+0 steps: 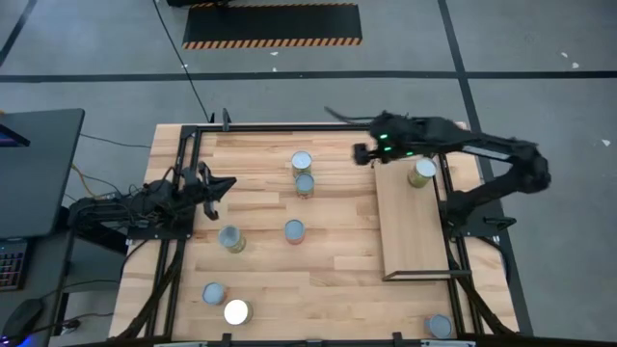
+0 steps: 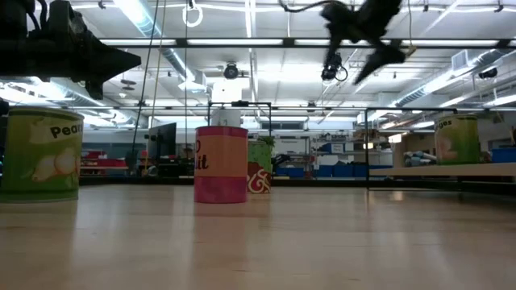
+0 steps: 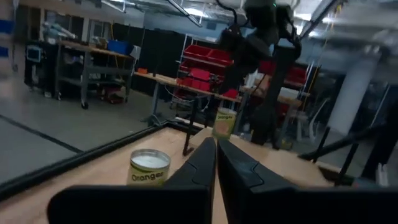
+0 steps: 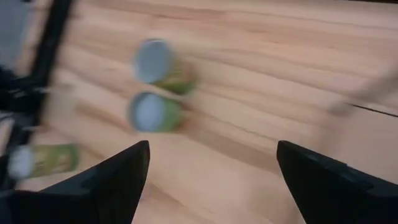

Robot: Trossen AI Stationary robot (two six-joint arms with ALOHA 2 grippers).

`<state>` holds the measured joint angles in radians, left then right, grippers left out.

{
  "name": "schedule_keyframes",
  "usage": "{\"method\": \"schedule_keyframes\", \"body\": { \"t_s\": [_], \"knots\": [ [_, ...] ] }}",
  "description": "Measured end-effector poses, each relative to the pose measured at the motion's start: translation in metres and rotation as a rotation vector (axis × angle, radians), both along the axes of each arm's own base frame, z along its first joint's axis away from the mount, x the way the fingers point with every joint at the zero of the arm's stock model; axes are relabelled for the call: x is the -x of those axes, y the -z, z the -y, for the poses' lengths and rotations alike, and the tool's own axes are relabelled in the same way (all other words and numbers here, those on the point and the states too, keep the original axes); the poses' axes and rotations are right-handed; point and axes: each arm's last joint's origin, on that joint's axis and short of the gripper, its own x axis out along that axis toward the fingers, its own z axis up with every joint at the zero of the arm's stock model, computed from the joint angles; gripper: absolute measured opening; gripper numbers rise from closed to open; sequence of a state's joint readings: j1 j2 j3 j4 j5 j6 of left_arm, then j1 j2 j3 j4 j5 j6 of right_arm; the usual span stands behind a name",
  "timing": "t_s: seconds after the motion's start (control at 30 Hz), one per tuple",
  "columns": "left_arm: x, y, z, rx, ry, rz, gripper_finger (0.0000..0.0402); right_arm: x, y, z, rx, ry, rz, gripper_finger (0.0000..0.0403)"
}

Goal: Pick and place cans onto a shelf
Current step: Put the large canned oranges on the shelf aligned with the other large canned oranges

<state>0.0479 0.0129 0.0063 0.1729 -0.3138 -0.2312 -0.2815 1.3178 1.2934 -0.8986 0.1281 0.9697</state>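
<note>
Right at the lens in the low view stands your green pear can [image 2: 39, 155], with the pink one [image 2: 221, 163] to its right. Going left to right across the desk [image 1: 337, 280]: your left gripper [image 1: 214, 186] waits by the left edge, jaws shut on nothing. Seven cans are loose on the desk, two touching at the far middle [image 1: 303, 162]. Your right gripper [image 1: 364, 154] hangs near the shelf's [image 1: 415, 226] far left corner, jaws wide and empty, one can [image 1: 421, 173] already shelved. Watch that pair: descend off-centre and you'll likely topple its neighbour
</note>
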Motion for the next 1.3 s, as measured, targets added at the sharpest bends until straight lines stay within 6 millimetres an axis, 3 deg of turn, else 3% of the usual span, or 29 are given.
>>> {"method": "schedule_keyframes", "body": {
  "t_s": [0.2, 0.43, 0.63, 0.73, 0.97, 1.13, 1.3],
  "knots": [
    [0.000, 0.000, 0.000, 0.191, 0.032, 0.073, 0.0023, -0.059, 0.021, -0.004, 0.007, -0.121, 0.042, 0.0358],
    [0.000, 0.000, 0.000, 0.194, 0.033, 0.075, 0.0023, -0.114, 0.020, -0.005, 0.085, -0.251, -0.004, 0.0358],
    [0.000, 0.000, 0.000, 0.238, 0.023, 0.092, 0.0023, -0.147, 0.021, -0.005, 0.263, -0.332, -0.057, 0.0358],
    [0.000, 0.000, -0.001, 0.238, 0.022, 0.092, 0.0023, -0.158, 0.030, -0.003, 0.338, -0.347, -0.097, 0.0359],
    [0.000, 0.000, 0.000, 0.247, 0.026, 0.097, 0.0027, -0.175, 0.072, 0.019, 0.330, -0.348, -0.197, 0.0395],
    [0.000, 0.000, -0.001, 0.265, 0.018, 0.105, 0.0050, -0.186, 0.094, 0.039, 0.359, -0.338, -0.206, 0.0392],
    [0.000, 0.000, -0.001, 0.265, 0.018, 0.104, 0.0079, -0.186, 0.112, 0.057, 0.351, -0.306, -0.269, 0.0395]
  ]
}}
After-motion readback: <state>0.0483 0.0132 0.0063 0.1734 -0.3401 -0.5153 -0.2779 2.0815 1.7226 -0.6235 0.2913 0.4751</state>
